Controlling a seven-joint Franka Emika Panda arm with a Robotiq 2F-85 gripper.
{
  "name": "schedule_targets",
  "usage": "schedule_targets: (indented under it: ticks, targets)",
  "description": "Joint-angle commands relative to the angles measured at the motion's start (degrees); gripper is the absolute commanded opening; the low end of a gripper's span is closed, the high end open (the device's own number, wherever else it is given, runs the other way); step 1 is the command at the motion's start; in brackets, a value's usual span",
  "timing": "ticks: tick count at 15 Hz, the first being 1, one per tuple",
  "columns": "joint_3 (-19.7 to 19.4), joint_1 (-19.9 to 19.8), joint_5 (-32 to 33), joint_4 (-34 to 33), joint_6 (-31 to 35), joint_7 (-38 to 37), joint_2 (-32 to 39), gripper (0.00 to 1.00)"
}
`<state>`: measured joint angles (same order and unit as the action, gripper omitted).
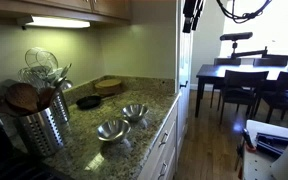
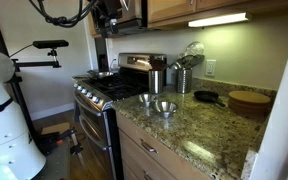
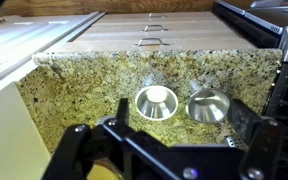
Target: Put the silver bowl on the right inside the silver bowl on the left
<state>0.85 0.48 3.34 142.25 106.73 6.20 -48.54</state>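
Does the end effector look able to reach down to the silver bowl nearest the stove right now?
Probably yes. The end effector hangs high above the counter, jaws open, and nothing stands between it and that bowl. Only the second bowl sits close beside it.

Both exterior views look along the granite countertop (image 1: 84,148) from opposite ends, at middle distance. The wrist view looks down on it from close above. All three views share the silver bowls (image 3: 155,102).

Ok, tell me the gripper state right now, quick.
Gripper: open, fingers spread wide, holding nothing.
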Motion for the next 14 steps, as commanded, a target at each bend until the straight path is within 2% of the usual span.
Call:
schedule_targets:
  ticks: [1, 9, 14]
  targets:
    - [-0.40, 0.61, 0.38, -0.12, -0.12, -0.38, 0.06, 1.00]
    - [-0.43, 0.60, 0.40, 0.02, 0.40, -0.38, 0.37, 1.00]
    - [-0.53, -0.31, 1.52, 0.00, 6.97, -0.77, 6.03, 1.00]
